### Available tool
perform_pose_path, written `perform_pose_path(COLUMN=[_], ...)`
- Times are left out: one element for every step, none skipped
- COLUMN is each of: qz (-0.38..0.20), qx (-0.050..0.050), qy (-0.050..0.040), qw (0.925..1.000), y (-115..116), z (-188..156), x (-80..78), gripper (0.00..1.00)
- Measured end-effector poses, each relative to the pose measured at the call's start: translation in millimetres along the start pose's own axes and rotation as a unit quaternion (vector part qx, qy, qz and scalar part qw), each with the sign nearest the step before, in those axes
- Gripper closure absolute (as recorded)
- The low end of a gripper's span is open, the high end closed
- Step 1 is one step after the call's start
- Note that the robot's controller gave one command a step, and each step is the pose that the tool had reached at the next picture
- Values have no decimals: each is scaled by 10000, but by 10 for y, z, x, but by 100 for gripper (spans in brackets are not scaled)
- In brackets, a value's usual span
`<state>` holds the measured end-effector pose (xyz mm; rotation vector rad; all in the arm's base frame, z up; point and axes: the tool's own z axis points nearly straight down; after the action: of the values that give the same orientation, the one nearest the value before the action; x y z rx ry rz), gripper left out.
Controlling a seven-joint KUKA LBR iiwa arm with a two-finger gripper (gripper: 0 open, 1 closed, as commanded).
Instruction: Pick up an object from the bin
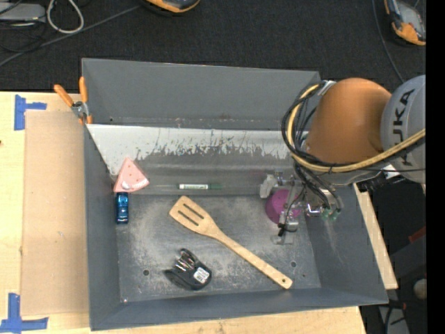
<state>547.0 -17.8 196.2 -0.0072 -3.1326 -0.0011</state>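
Observation:
My gripper point(284, 229) hangs at the right side of the bin, below the orange dome on the wrist. A magenta rounded thing point(277, 202) lies right beside it, to its upper left, partly hidden by the gripper's body; whether it is held cannot be made out. A wooden slotted spatula point(222, 236) lies slantwise across the bin floor, its handle end lying below the gripper.
A black thing with a white label point(188, 271) lies at the front middle. A pink triangular piece point(130, 177) and a small blue thing point(122, 208) sit at the left wall. A thin pen point(194, 186) lies along the back.

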Motion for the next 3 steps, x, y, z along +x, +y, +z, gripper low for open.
perform_pose_path(qz=[-3,445,520], qx=[1,-3,-4], qy=[-39,-43,-56], qw=[10000,9990,9986], y=[1,44,224], z=[-44,756,743], x=[-12,270,730], gripper=[0,0,0])
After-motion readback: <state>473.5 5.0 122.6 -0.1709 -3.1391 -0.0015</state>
